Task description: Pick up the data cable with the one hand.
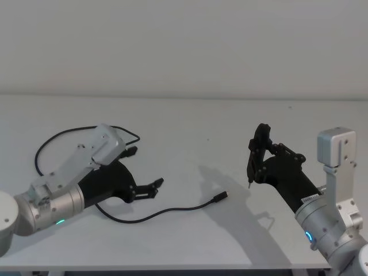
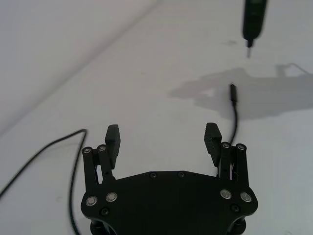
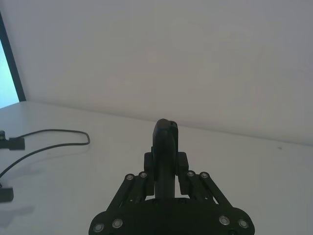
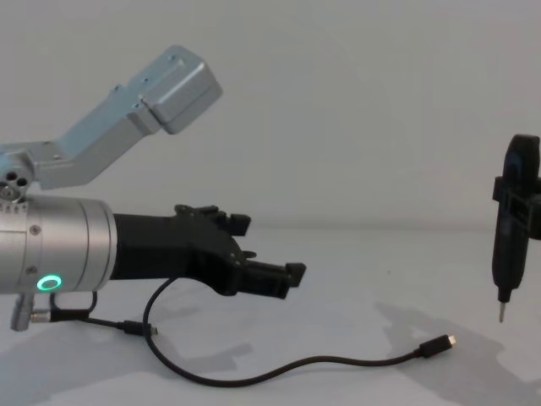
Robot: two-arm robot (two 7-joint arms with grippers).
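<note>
One data cable (image 1: 172, 209) lies loose on the white table (image 1: 190, 121). It loops out behind my left arm, passes under it and ends at a plug (image 1: 220, 197) in the open middle. Nothing is picked up yet, so I judge the job barely begun: lowering, closing and lifting are all left. The left gripper (image 1: 145, 168) hangs over the cable's curve with its jaws spread wide and empty. In the chest view it looks clear of the strand, though I can't be sure from the head view. The right gripper (image 1: 261, 158) is parked well apart, clamped on a pen-shaped tool (image 1: 252, 167).
</note>
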